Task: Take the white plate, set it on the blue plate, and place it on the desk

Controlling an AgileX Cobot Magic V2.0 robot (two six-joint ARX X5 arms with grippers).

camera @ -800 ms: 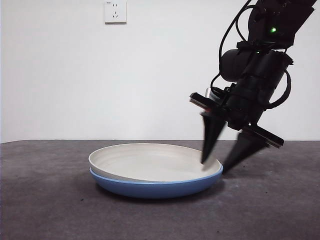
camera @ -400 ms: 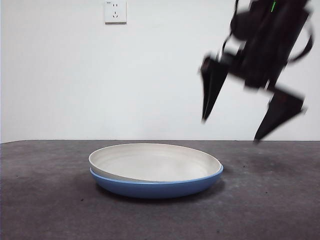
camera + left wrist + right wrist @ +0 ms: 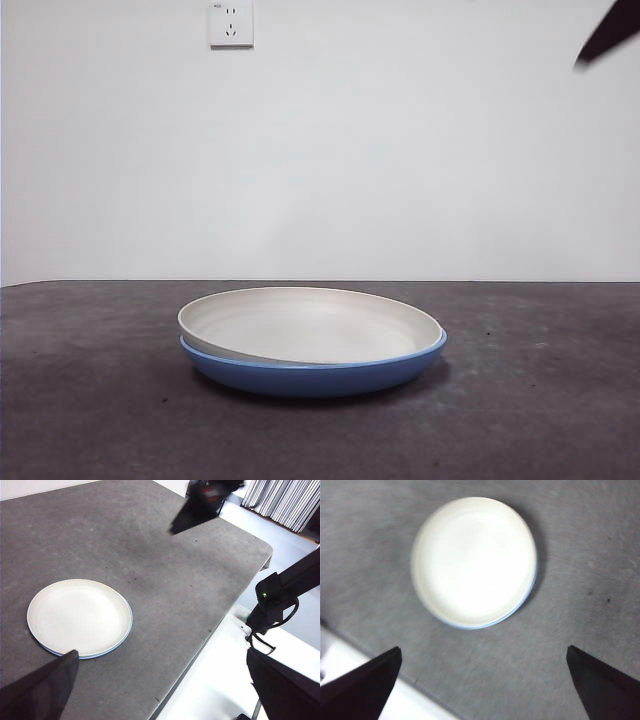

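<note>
Right pincer (image 3: 480, 690) hangs high above the plates, jaws spread wide and empty.
Left pincer (image 3: 165, 685) waits off to the side, also wide open with nothing between its jaws. White plate (image 3: 310, 322) sits nested in the blue plate (image 3: 315, 372), slightly off-centre, near the middle of the worktop (image 3: 540, 400). Stacking looks finished; if the white plate must go back to the worktop, it likely handles as stiff, fairly light, smooth and breakable. Only its thin rim offers a hold, best where it stands proud of the blue rim, with one jaw inside and one outside, lifted level so it does not slip.
</note>
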